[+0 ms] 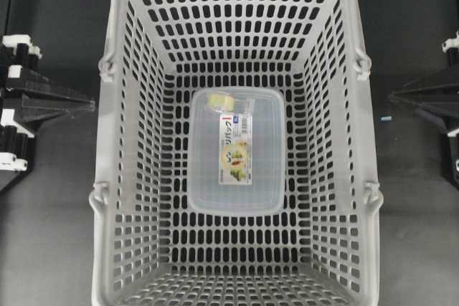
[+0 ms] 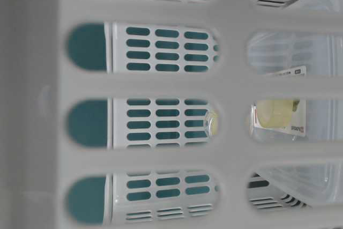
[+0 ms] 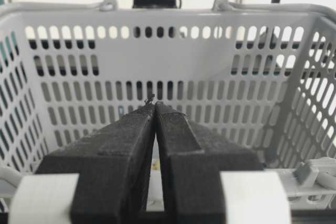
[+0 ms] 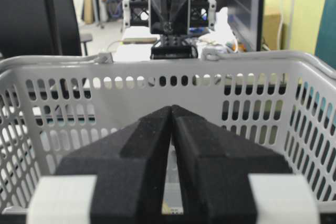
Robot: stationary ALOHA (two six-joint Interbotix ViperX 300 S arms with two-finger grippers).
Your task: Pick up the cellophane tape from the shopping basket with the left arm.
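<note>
The cellophane tape, a small pale-yellow ring in a clear wrapper, lies on the far end of a translucent container inside the light-grey shopping basket. In the table-level view the tape shows through the basket's slots. My left gripper is shut and empty, outside the basket's left wall. In the left wrist view its tips meet in front of the basket wall. My right gripper is shut and empty outside the right wall, and its tips also meet. The tape is mostly hidden in both wrist views.
A large translucent rectangular container with a printed label lies flat on the basket floor under the tape. The basket's high slotted walls stand between both grippers and the tape. Grey handles hang at the sides. The table is dark.
</note>
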